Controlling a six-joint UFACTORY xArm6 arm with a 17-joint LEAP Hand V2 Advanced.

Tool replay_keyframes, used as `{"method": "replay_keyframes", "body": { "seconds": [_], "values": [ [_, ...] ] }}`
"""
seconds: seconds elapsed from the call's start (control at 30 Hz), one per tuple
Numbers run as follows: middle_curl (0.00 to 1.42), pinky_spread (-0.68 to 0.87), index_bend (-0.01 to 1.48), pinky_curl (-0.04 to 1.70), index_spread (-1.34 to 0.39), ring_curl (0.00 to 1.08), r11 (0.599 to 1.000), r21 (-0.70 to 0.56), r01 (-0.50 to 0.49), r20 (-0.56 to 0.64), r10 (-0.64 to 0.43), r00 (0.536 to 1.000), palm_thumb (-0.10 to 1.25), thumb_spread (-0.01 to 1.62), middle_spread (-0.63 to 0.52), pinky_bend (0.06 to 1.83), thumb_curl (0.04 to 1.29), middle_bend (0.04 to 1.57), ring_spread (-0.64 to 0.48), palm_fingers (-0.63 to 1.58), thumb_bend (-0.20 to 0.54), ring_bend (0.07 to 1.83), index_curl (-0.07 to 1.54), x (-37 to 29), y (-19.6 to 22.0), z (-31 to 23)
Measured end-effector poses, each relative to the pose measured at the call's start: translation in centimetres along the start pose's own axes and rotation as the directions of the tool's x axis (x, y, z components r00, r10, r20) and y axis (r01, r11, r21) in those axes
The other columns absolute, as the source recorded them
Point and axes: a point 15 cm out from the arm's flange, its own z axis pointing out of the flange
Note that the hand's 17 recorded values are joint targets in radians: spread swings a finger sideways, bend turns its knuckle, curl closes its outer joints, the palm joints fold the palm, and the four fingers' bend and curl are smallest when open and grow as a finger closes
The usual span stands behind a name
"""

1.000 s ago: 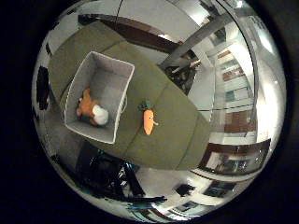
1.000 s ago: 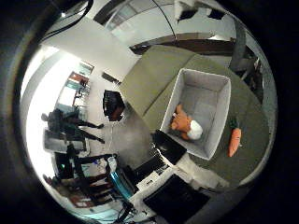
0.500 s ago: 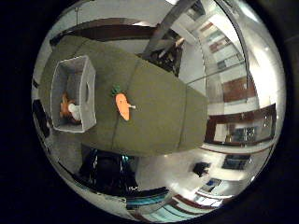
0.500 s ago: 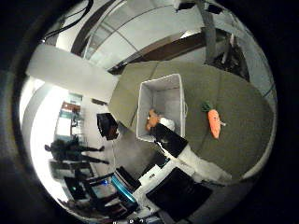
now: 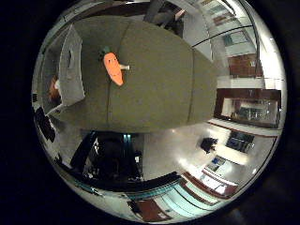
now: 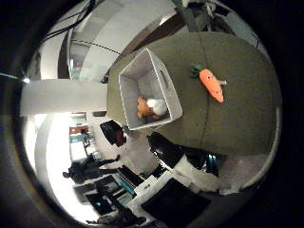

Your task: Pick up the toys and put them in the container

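Observation:
An orange carrot toy point(image 6: 211, 85) with a green top lies on the olive table point(image 5: 159, 84), a short way beside the grey container point(image 6: 172, 105). Inside the container lies an orange and white plush toy point(image 6: 157, 106). The carrot shows again in the little finger side view, carrot toy point(image 5: 113, 68), next to the container's wall point(image 5: 71, 70). Everything looks small, so the palm is well above the table. Part of the hand shows at the bottom of the thumb side view.
A black chair point(image 6: 164, 148) stands by the table's edge close to the container. Another dark chair point(image 5: 110, 157) sits below the table's long edge. The table top past the carrot is bare cloth.
Both views have swung round and shifted as the camera moved, from over the container towards the carrot side. The carrot and the toy in the container lie as before.

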Motion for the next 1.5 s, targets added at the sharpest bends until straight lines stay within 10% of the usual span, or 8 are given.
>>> {"method": "replay_keyframes", "body": {
  "seconds": [1.5],
  "values": [
    [0.36, 0.32, 0.17, 0.00, -0.11, 0.27, 0.973, -0.165, -0.160, -0.005, 0.162, 0.987, 0.41, 1.06, 0.15, 0.70, 0.28, 0.23, 0.17, 0.21, -0.024, 0.42, 0.31, 6.5, -5.3, 16.5]
  ]
}}
